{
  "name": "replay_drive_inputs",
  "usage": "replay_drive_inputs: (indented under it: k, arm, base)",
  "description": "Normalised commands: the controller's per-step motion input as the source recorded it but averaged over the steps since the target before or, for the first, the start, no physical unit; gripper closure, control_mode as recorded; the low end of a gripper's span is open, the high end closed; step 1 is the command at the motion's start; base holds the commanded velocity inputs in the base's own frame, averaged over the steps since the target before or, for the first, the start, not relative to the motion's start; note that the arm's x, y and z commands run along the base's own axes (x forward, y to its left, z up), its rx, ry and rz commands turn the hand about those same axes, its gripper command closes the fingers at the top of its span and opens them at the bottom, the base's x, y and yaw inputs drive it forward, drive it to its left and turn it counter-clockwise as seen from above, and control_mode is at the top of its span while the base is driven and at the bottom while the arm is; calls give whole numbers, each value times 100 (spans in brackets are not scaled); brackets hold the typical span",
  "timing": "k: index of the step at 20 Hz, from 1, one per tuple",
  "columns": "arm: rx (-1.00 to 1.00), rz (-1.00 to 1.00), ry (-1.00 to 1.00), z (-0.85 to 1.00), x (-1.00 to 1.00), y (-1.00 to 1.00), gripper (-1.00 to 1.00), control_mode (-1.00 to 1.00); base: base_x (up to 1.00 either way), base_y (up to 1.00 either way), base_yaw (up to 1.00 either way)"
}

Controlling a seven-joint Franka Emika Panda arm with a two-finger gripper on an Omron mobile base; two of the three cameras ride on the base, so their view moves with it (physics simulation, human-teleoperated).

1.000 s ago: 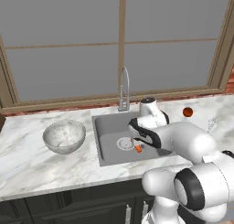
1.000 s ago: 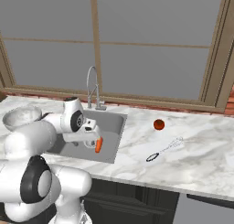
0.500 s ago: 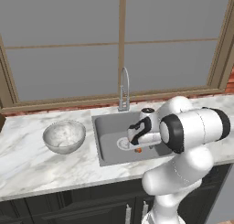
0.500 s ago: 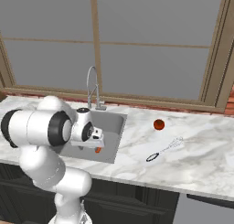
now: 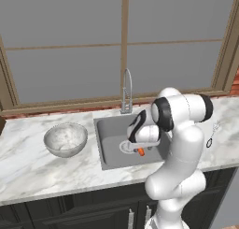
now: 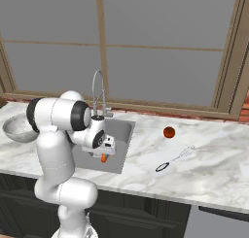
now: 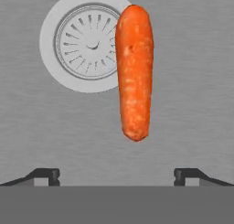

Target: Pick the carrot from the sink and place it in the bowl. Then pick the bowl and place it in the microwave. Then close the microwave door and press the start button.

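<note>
The gripper (image 7: 117, 175) hangs low in the sink (image 5: 108, 144) with its fingers (image 7: 45, 174) spread as wide as they go, grasping nothing. The carrot (image 7: 134, 71) lies loose on the grey basin floor ahead of and between the two tips, partly overlapping the round drain (image 7: 87, 45). The bowl (image 5: 65, 139) sits on the marble worktop (image 5: 28, 162) left of the sink.

Bowl (image 6: 19, 127) mostly clear of arm (image 6: 53, 130)
</note>
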Motion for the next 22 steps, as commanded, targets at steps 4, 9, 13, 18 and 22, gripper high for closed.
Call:
replay_drive_inputs:
  k: [4, 9, 13, 18, 22]
  arm:
    - [4, 0, 0, -47, 41, 0, -100, -100]
    - [7, 0, 0, -32, 43, 0, -100, -100]
    - [6, 0, 0, -31, 41, -8, -100, -100]
    - [1, 0, 0, -17, 3, -3, 100, -100]
    - [-1, 0, -1, 16, -30, 0, 100, -100]
  base:
    - [0, 0, 0]
    - [0, 0, 0]
    - [0, 0, 0]
    - [0, 0, 0]
    - [0, 0, 0]
